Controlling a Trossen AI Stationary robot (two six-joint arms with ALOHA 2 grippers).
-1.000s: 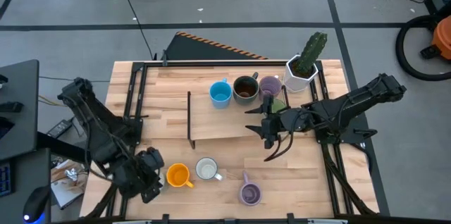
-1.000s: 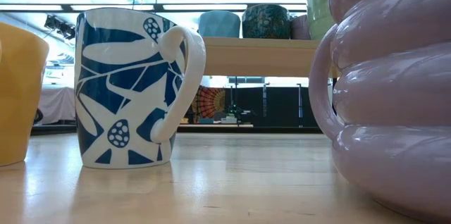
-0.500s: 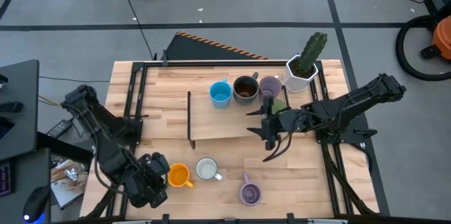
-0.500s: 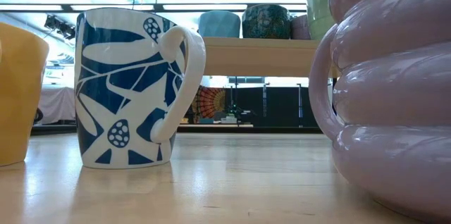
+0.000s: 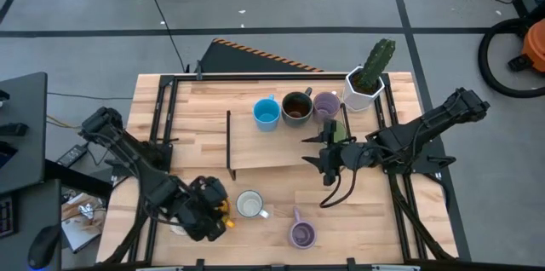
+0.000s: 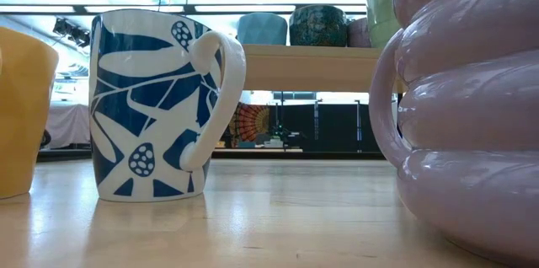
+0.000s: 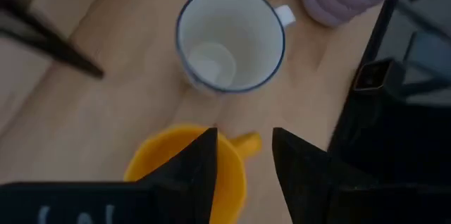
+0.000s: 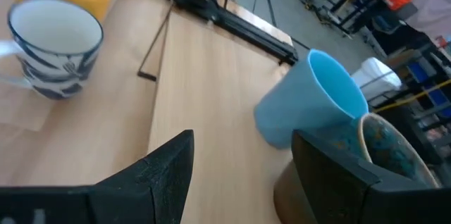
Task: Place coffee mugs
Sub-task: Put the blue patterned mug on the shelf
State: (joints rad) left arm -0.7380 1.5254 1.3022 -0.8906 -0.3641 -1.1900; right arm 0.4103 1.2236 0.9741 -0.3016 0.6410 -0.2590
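Your left gripper [image 5: 215, 211] hangs directly over one mug [image 7: 190, 175], its handle between the fingers [image 7: 197, 171]. Just beyond it stands a second mug [image 5: 249, 204], and past that a third [image 5: 302, 234]. Your right gripper [image 5: 319, 153] sits over the raised shelf [image 5: 264, 147]; ahead of it stand two mugs [image 8: 310, 104], touching [image 8: 380, 160].

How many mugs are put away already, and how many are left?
Done, it seems: the blue mug, brown mug, purple mug and green mug stand on the raised board. In hand: the left gripper is open over the orange mug. Left: the white mug and ribbed purple mug.
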